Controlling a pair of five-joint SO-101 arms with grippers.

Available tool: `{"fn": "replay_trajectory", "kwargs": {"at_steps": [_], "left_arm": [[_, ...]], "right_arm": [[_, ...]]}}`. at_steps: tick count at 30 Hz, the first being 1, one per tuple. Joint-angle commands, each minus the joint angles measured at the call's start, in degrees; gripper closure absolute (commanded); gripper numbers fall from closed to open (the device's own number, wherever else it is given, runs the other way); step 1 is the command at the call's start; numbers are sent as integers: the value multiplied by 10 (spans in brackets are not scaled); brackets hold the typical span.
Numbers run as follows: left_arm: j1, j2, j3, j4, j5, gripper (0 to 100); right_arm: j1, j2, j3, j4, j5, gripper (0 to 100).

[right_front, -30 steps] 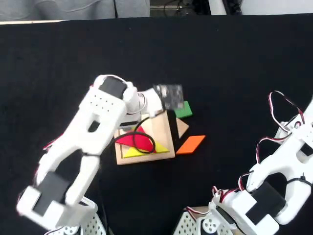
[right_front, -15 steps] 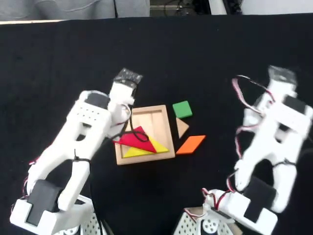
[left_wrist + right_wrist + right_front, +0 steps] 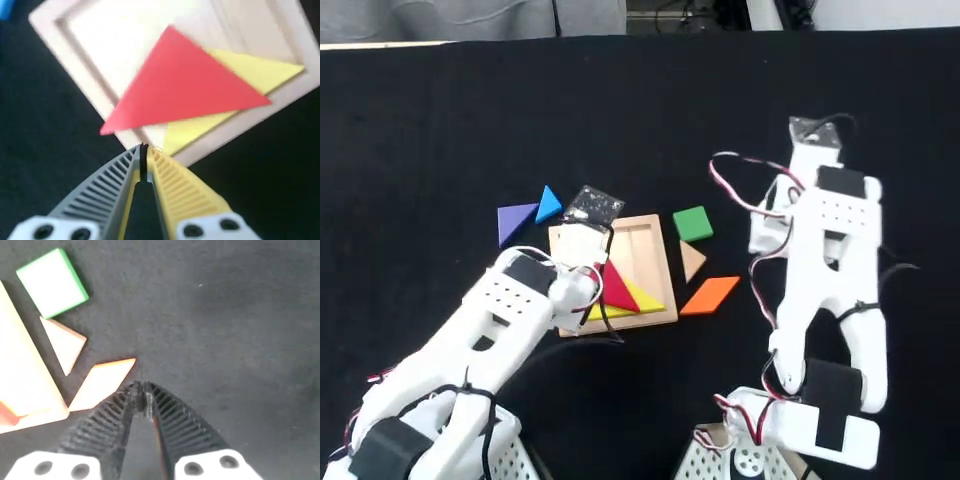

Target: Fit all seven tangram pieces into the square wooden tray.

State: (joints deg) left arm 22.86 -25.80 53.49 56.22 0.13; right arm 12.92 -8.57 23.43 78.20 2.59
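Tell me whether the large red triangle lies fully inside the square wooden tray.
Not fully. The large red triangle rests over the yellow triangle, and one corner overhangs the square wooden tray's rim.

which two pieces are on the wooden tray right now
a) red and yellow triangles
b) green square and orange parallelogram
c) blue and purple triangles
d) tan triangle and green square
A: the red triangle and yellow triangle lie on the tray, red overlapping yellow; the other pieces lie on the black table beside it.
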Motion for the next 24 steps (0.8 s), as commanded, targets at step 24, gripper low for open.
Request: {"fn": "replay_trajectory", "kwargs": {"at_steps": [24], "left_arm": [[-52, 129, -51, -107, 6, 970]], "right_arm": [[-13, -9, 24, -20, -6, 988]]}}
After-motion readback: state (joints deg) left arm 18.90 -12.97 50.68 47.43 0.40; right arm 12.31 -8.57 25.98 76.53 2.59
